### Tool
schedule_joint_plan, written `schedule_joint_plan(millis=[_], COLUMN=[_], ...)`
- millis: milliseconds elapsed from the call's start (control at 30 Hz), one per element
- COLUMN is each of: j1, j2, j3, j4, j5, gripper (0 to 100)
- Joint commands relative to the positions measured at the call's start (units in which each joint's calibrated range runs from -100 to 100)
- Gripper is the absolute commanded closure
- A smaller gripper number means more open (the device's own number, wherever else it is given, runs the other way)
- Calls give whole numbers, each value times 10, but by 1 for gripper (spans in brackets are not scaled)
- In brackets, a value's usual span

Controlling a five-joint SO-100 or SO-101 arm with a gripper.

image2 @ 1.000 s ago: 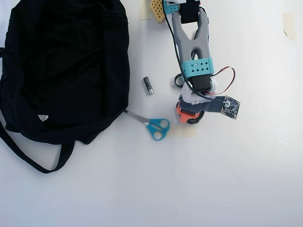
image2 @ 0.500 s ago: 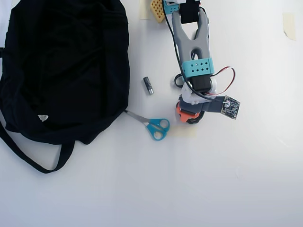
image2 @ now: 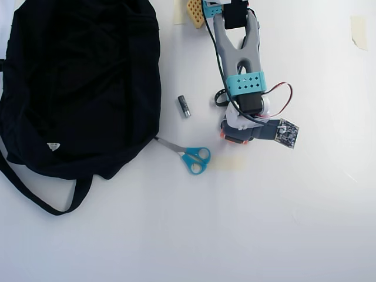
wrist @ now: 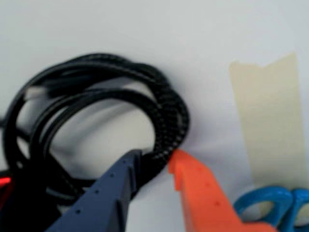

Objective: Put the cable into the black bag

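The cable is a black braided coil lying on the white table, filling the left half of the wrist view. My gripper has a dark blue finger inside the coil and an orange finger outside it. The coil's right-hand strands sit pinched between the two tips. In the overhead view my gripper points down right of centre, and the arm hides most of the cable. The black bag lies flat at the upper left, well apart from my gripper.
Blue-handled scissors lie between bag and arm; their handles show in the wrist view. A small dark cylinder lies near the bag's right edge. A strip of beige tape is stuck on the table right of the cable.
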State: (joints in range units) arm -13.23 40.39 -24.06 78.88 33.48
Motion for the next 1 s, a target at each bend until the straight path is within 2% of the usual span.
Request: schedule_joint_plan(millis=[0,167,400,967], j1=[-2,-2,-11,-41], j2=[-13,-14,-20,-21], j3=[-18,-19,-41,-142], j4=[4,0,2,5], j5=[-2,-6,-56,-108], gripper=[98,98,98,98])
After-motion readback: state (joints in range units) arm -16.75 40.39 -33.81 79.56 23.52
